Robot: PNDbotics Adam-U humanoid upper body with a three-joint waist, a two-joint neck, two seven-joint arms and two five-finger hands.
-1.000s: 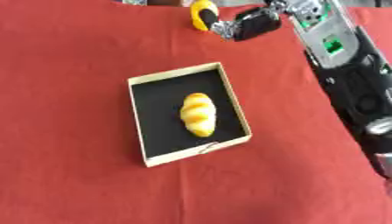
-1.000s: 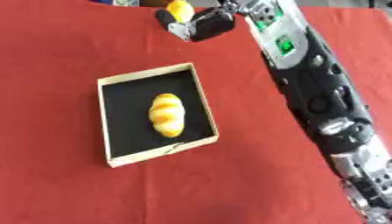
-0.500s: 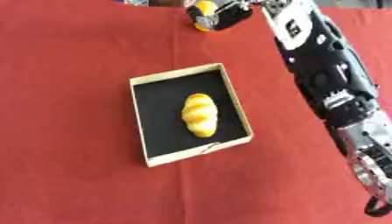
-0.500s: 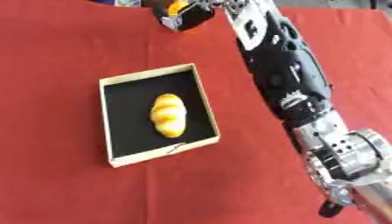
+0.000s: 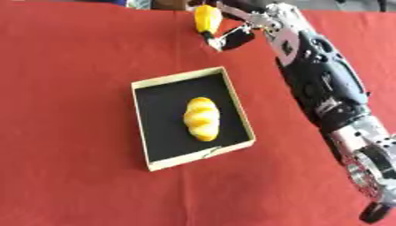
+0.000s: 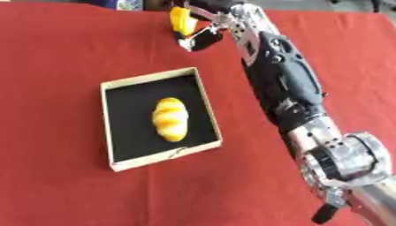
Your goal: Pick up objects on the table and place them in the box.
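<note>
Where it reached open before, the right robot hand [image 5: 232,31] is still open at the yellow object [image 5: 205,18].

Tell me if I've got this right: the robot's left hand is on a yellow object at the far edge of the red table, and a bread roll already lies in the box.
Not quite: it is the right hand, not the left. The left eye view shows the arm coming in from the right side to the yellow object at the far edge of the red table. The bread roll does lie in the box.
</note>
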